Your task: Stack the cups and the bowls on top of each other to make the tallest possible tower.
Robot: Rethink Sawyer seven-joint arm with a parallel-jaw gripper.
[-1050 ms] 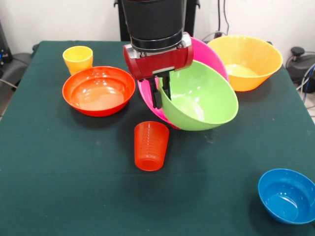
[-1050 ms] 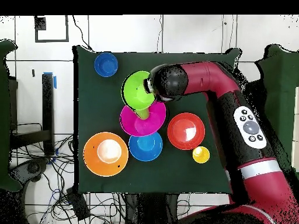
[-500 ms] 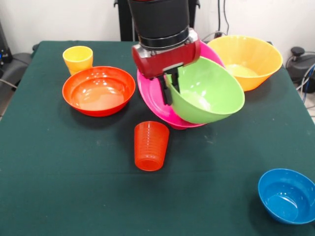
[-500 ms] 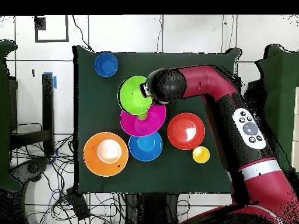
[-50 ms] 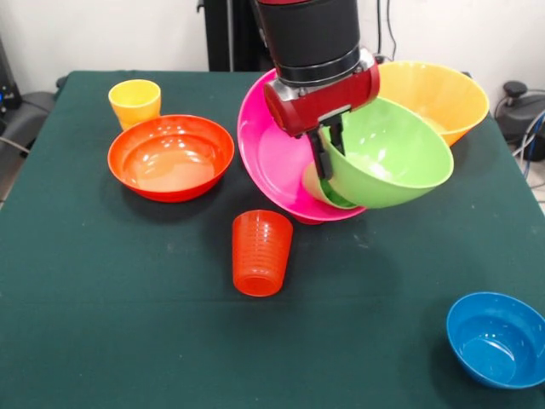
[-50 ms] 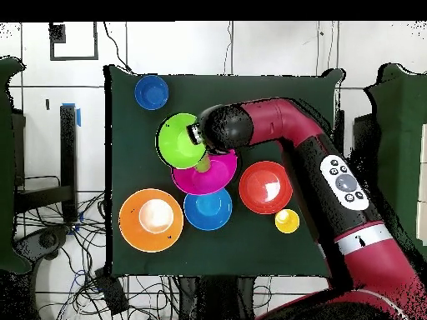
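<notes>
Claw (image 5: 326,149) grips lime green bowl (image 5: 393,158) over green tablecloth (image 5: 128,307).

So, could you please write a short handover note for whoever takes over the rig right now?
Gripper: shut on the rim of the lime bowl, held in the air and tilted, beside the pink bowl.
Pink bowl: tilted, with a light green cup showing inside it.
Loose on the table: red-orange bowl, yellow cup, orange-red cup, small blue bowl, yellow-orange bowl, medium blue bowl.
Done: barely any tower, only the cup in the pink bowl.
Left: place the lime bowl, then stack everything else.
</notes>
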